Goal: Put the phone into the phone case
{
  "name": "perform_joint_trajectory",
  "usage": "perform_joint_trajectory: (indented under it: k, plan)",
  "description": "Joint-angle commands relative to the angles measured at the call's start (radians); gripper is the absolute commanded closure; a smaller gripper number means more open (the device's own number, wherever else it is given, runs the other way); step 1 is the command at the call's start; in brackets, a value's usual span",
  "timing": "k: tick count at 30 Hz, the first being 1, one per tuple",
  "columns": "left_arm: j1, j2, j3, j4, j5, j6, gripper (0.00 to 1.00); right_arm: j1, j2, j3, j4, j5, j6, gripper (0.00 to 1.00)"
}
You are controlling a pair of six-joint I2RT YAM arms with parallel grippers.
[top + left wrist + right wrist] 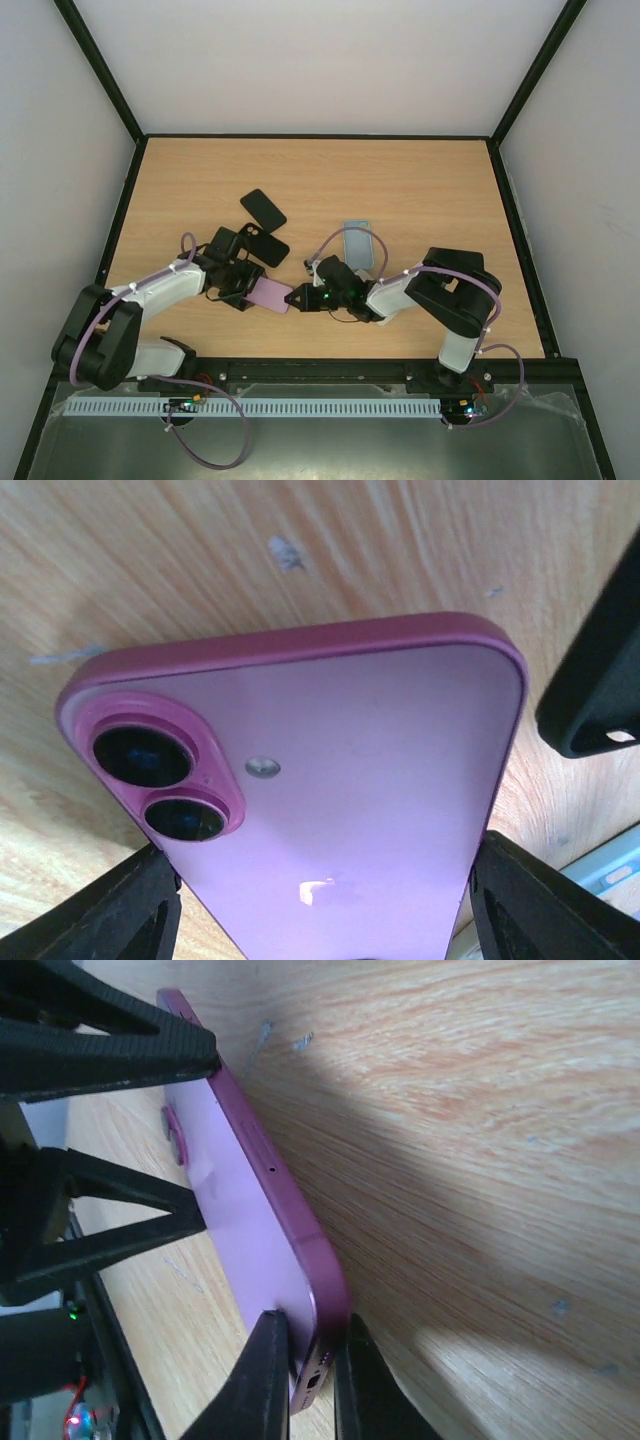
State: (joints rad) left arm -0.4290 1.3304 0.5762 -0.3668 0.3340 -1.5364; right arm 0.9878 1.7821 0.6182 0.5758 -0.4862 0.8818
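Here, with the left claw (325, 920) clamped across the pink phone (370, 780) and the right claw (305, 1370) pinching its end, mismatched pulls could wrench it free, the black case (595, 670) lying just beyond the left claw.

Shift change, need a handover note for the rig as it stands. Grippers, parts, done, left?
Left gripper: shut on the pink phone, gripping its long edges.
Right gripper: shut on the phone's port end.
Phone: held between both arms near the table's front, camera side facing the left wrist camera, no case on it.
Cases: black case just behind the phone, pale blue case to its right, another black flat piece further back.
Done: phone picked up.
Left: seat the phone in a case.
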Motion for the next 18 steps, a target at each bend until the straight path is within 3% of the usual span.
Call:
perform_joint_trajectory:
  k: [1, 6, 11, 16, 18]
  plan:
    - [-0.013, 0.017, -0.038, -0.016, -0.029, 0.040, 0.36, 0.012, 0.008, -0.050, 0.194, -0.042, 0.032, 0.98]
    - [-0.013, -0.057, -0.009, -0.008, -0.071, 0.081, 0.17, 0.011, 0.000, -0.099, 0.262, -0.045, 0.062, 0.98]
    - [-0.011, -0.110, 0.031, -0.051, -0.149, 0.125, 0.04, 0.011, -0.033, -0.130, 0.261, 0.002, 0.044, 0.98]
    - [-0.011, -0.115, 0.033, -0.102, -0.175, 0.157, 0.03, 0.011, -0.059, -0.144, 0.233, 0.049, 0.027, 0.98]
    - [-0.011, -0.127, 0.017, -0.097, -0.197, 0.163, 0.05, 0.012, -0.071, -0.129, 0.147, 0.096, 0.031, 0.98]
